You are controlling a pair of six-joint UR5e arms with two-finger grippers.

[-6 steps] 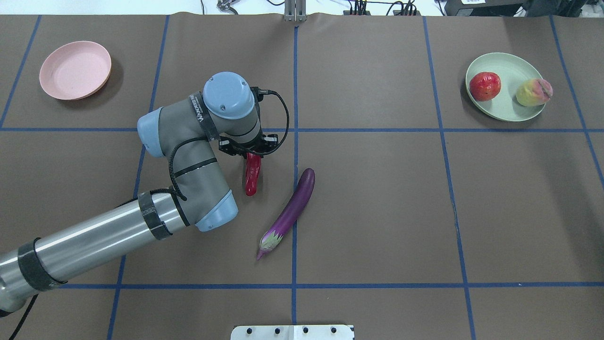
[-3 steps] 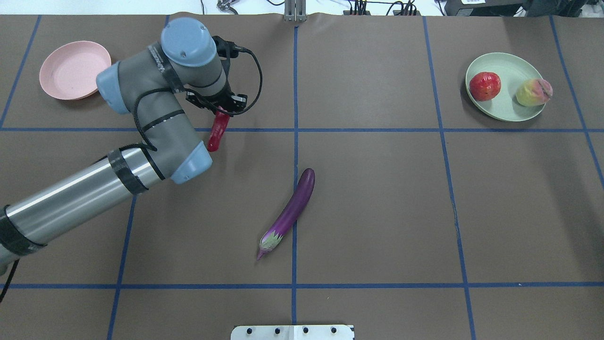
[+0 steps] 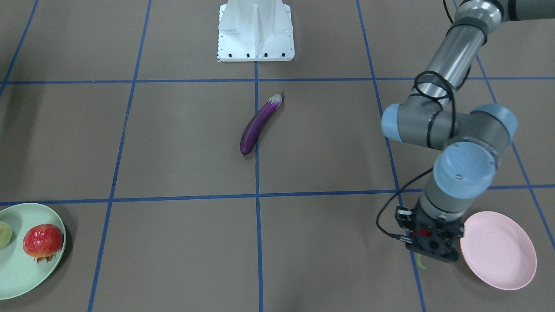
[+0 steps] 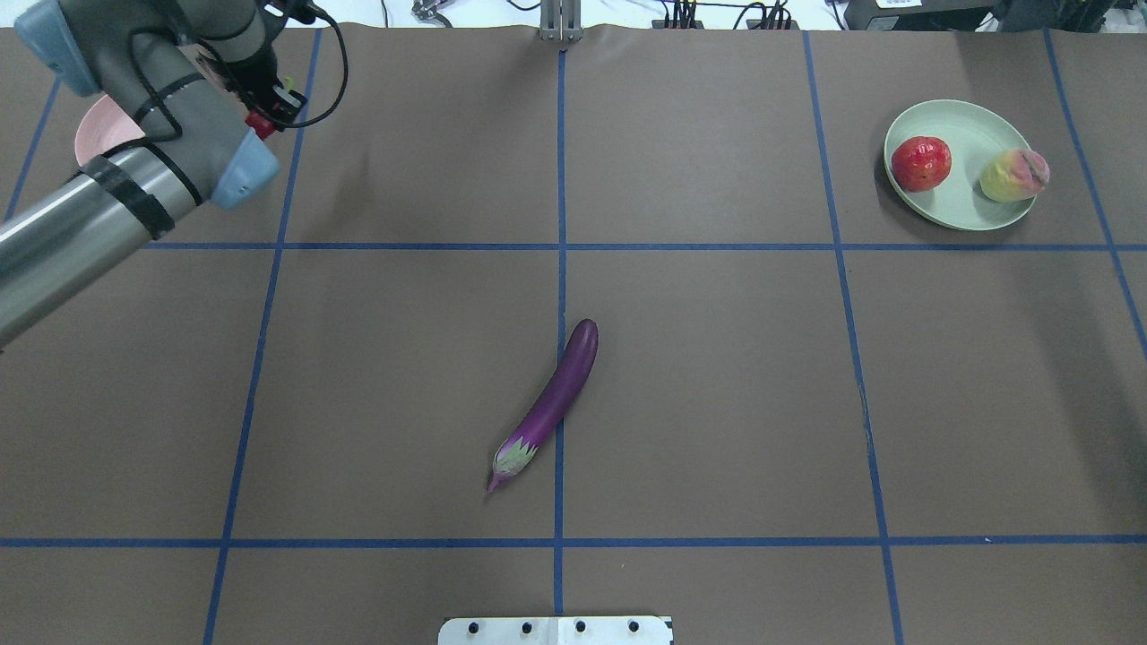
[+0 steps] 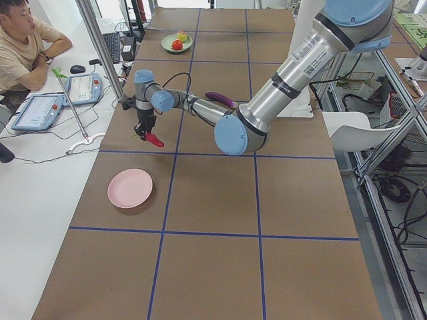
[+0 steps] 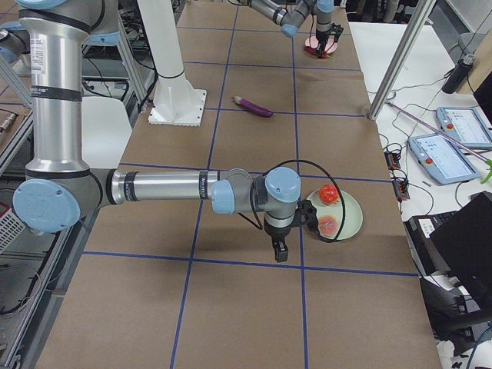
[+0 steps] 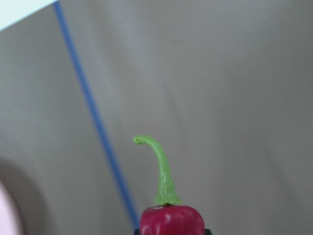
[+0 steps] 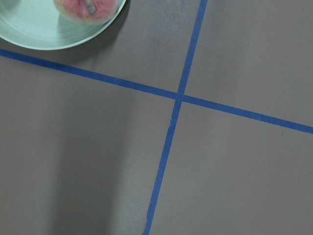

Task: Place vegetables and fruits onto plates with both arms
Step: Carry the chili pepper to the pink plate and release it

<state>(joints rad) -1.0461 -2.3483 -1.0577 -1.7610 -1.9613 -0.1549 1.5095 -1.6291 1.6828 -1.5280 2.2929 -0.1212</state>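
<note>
My left gripper (image 4: 263,115) is shut on the red chili pepper (image 4: 261,126) and holds it above the table, just beside the pink plate (image 4: 100,128). The arm hides most of this plate from overhead; it shows whole in the front view (image 3: 498,253). The chili's green stem (image 7: 161,171) sticks out in the left wrist view. The purple eggplant (image 4: 556,399) lies mid-table. The green plate (image 4: 966,202) at the far right holds the pomegranate (image 4: 920,163) and the peach (image 4: 1013,174). My right gripper (image 6: 280,247) hangs beside the green plate; I cannot tell if it is open.
The white base block (image 4: 556,630) sits at the near table edge. Blue tape lines cross the brown table cover. An operator (image 5: 27,47) sits beyond the far edge, with tablets on a side table.
My left arm lifted the chili and carried it from beside the eggplant to the far left, up to the pink plate. The eggplant and both fruits have not moved.
</note>
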